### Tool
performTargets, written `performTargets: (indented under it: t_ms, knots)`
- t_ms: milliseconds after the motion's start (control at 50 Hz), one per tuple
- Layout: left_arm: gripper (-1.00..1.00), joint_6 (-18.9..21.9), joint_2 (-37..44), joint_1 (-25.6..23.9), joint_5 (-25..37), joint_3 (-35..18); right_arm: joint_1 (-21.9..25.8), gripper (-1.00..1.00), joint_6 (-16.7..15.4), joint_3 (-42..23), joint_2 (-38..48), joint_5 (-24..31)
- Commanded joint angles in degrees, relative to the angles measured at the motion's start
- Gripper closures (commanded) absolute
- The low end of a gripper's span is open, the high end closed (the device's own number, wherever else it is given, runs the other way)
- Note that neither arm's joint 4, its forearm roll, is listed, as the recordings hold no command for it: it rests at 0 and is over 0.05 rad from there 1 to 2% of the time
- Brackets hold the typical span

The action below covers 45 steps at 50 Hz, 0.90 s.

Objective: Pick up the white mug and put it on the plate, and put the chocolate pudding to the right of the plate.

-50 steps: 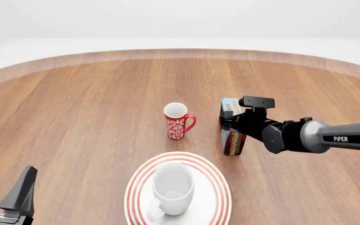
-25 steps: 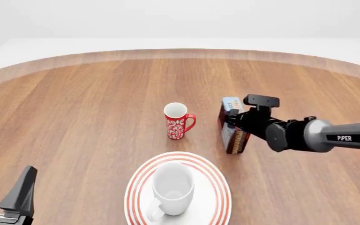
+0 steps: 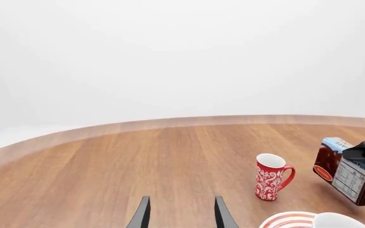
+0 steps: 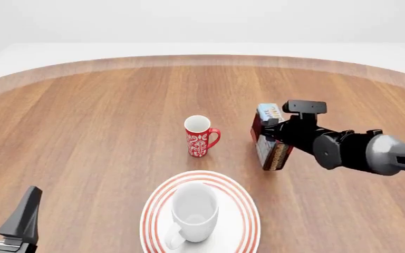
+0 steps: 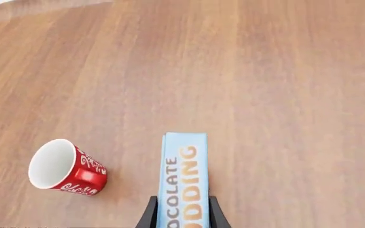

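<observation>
White mug (image 4: 193, 215): upright on the plate (image 4: 248, 211). Chocolate pudding (image 4: 269, 138): held between right gripper (image 5: 180, 216) fingers. Left gripper (image 3: 179, 213): fingers wide, empty.

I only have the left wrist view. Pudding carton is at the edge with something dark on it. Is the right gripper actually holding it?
Observer: Yes. In the right wrist view the right gripper has a finger on each side of the chocolate pudding.
Operator: Mug on the plate? I only see a sliver.
Observer: Front view shows the white mug standing upright on the plate, handle toward the arms.
Operator: Where is the carton relative to the plate?
Observer: Beyond it and to the right, beside the red mug, tilted.
</observation>
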Motion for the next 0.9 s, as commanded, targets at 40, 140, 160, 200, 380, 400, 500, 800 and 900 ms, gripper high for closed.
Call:
performTargets:
  t_ms: [40, 140, 160, 200, 380, 400, 500, 800, 900]
  knots:
    - [-1.0, -0.15, 0.0, -0.09, -0.22, -0.01, 0.92, 1.0, 1.54, -0.57, -7.07, 4.1]
    - [-1.0, -0.26, 0.0, -0.11, -0.33, -0.01, 1.11, 1.0, 1.26, -0.34, -9.33, 5.3]
    - [-1.0, -0.19, 0.0, -0.12, -0.37, -0.02, 1.17, 1.0, 1.13, -0.18, -9.98, 5.5]
    - [-1.0, -0.07, 0.0, -0.17, -0.41, -0.03, 1.23, 1.0, 1.12, 0.04, -10.89, 5.93]
    - [-1.0, -0.1, 0.0, -0.12, -0.47, -0.05, 1.08, 1.0, 0.46, 1.63, -16.22, 8.07]
    - [-1.0, -0.1, 0.0, -0.13, -0.47, -0.05, 1.13, 1.0, 0.5, 1.79, -16.85, 8.39]
    - [-1.0, -0.13, 0.0, -0.16, -0.51, -0.04, 0.85, 1.0, 0.15, 2.57, -19.32, 9.44]
    - [-1.0, -0.22, 0.0, -0.34, -0.48, -0.01, -0.6, 1.0, -0.3, 6.47, -27.48, 12.29]
    - [-1.0, -0.33, 0.0, -0.37, -0.46, -0.02, -1.18, 1.0, -0.48, 7.88, -29.76, 13.01]
